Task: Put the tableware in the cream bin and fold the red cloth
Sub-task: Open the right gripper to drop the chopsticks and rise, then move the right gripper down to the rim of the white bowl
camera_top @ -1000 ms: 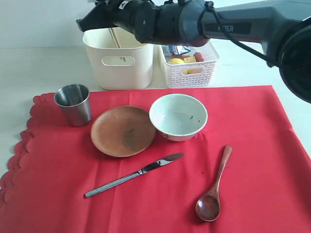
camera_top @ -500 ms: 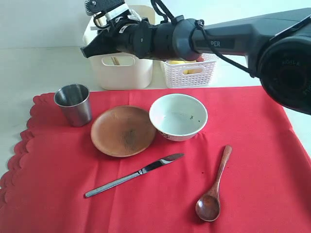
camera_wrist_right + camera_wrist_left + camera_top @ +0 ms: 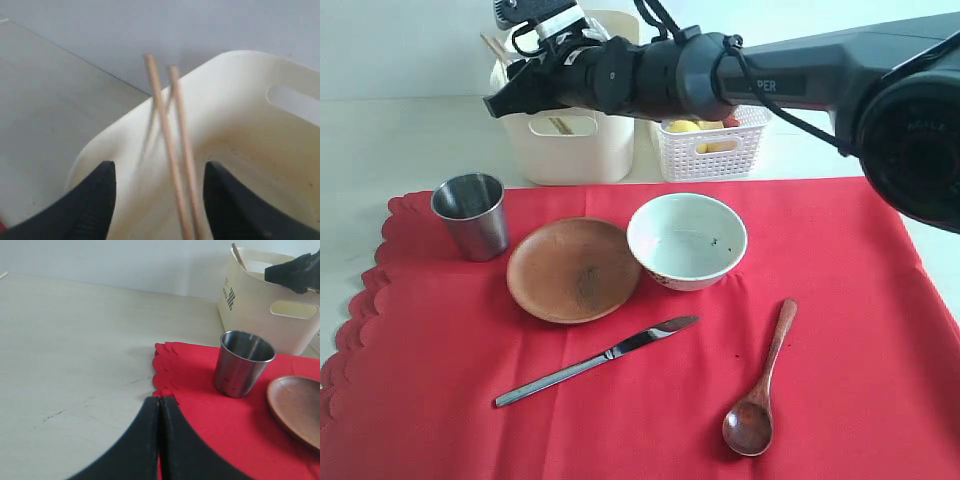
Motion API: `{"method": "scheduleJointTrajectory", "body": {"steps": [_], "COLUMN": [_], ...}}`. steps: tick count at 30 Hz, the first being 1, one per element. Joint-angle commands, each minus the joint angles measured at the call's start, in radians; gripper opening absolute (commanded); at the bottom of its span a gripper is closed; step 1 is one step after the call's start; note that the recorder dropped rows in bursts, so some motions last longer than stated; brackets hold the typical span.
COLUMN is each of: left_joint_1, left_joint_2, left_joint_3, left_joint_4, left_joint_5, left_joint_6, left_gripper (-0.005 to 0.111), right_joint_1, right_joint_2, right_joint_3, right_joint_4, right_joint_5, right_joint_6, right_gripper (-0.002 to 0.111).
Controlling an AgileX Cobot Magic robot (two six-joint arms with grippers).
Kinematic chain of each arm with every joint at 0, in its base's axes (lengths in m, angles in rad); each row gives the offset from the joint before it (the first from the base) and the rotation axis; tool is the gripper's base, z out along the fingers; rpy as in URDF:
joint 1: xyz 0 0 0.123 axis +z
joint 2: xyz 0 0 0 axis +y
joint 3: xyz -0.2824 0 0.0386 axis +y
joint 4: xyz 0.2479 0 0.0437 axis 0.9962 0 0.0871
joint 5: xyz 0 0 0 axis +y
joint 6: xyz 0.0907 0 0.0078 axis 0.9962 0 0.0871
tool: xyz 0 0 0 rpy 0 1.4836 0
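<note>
My right gripper (image 3: pixel 160 166) hangs open over the cream bin (image 3: pixel 570 150), reaching across from the right. The wooden chopsticks (image 3: pixel 167 130) stand loose between its jaws, touching neither, leaning in the bin's corner with their tips above the rim (image 3: pixel 492 47). On the red cloth (image 3: pixel 840 300) lie the steel cup (image 3: pixel 472 215), brown wooden plate (image 3: pixel 573 269), white bowl (image 3: pixel 686 240), steel knife (image 3: pixel 595 361) and dark wooden spoon (image 3: pixel 760 385). My left gripper (image 3: pixel 159 400) is shut and empty, raised over the cloth's scalloped edge (image 3: pixel 165 375), near the cup (image 3: pixel 242 362).
A white lattice basket (image 3: pixel 720 145) with food items stands right of the cream bin, behind the cloth. Bare pale tabletop (image 3: pixel 75 350) stretches left of the cloth. The right arm (image 3: pixel 770 70) spans the back of the scene above both containers.
The right arm came down over the cream bin, then its jaws opened and let go of the chopsticks, which now rest in the bin. The left gripper stayed shut.
</note>
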Motion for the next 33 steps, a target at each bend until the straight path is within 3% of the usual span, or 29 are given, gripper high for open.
{"method": "scheduleJointTrajectory", "body": {"steps": [1,9,19,27,33], "left_joint_1": [0.002,0.002,0.002,0.002,0.002], "left_joint_2": [-0.006,-0.006,-0.006,-0.006,-0.006], "left_joint_3": [0.003,0.003,0.003,0.003,0.003], "left_joint_4": [-0.007,-0.007,-0.007,-0.007,-0.007], "left_joint_5": [-0.005,-0.005,-0.005,-0.005,-0.005], "left_joint_6": [0.0,0.0,0.0,0.0,0.0], "left_gripper": [0.0,0.0,0.0,0.0,0.0], "right_joint_1": [0.002,0.002,0.002,0.002,0.002], "right_joint_2": [-0.056,-0.203,-0.405,-0.511,-0.555], "right_joint_3": [-0.004,-0.004,-0.004,-0.004,-0.004], "right_joint_4": [-0.004,-0.004,-0.034,-0.399,-0.567], "right_joint_5": [0.008,0.099,0.45,0.746,0.932], "right_joint_6": [-0.003,-0.003,0.027,0.392,0.469], "right_gripper": [0.057,0.057,0.054,0.054,0.054]}}
